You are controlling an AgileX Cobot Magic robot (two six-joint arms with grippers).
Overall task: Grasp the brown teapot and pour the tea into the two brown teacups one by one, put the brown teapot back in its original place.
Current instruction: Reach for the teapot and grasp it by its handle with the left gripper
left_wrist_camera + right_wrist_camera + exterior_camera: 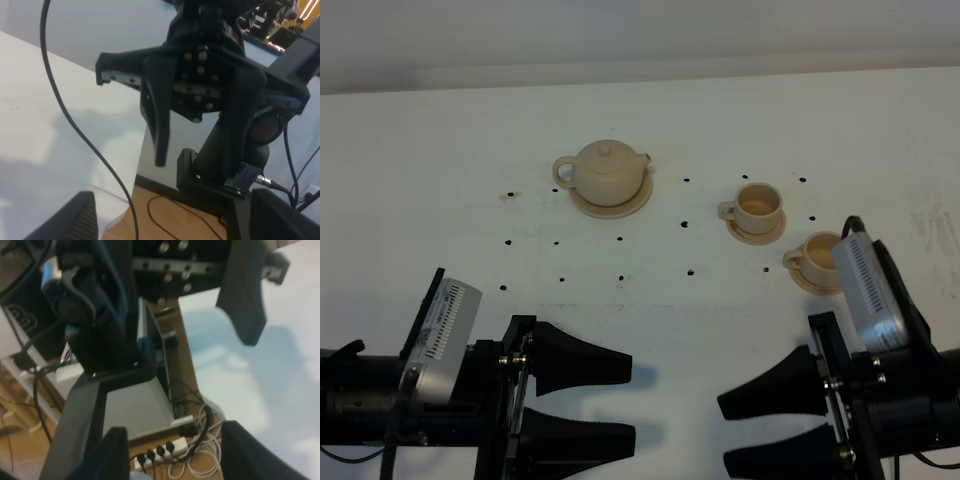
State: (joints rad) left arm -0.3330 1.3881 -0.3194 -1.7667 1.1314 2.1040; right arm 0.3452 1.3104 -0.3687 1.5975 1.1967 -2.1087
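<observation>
The brown teapot (610, 172) stands upright on its wide round saucer (632, 206) at the back middle of the white table, handle to the left, spout to the right. The two brown teacups stand on small saucers at the right: one (757, 203) farther back, the other (818, 257) nearer, next to my right arm. My left gripper (632, 400) is open and empty at the front left. My right gripper (723, 433) is open and empty at the front right. The two grippers point at each other, well in front of the teapot. Neither wrist view shows teapot or cups.
Small black dots (620, 239) mark the table, with a brownish stain (510, 196) left of the teapot. The left wrist view shows the opposite arm (200, 85) and a hanging cable (75, 125). The right wrist view shows a power strip (165, 447) beyond the table edge.
</observation>
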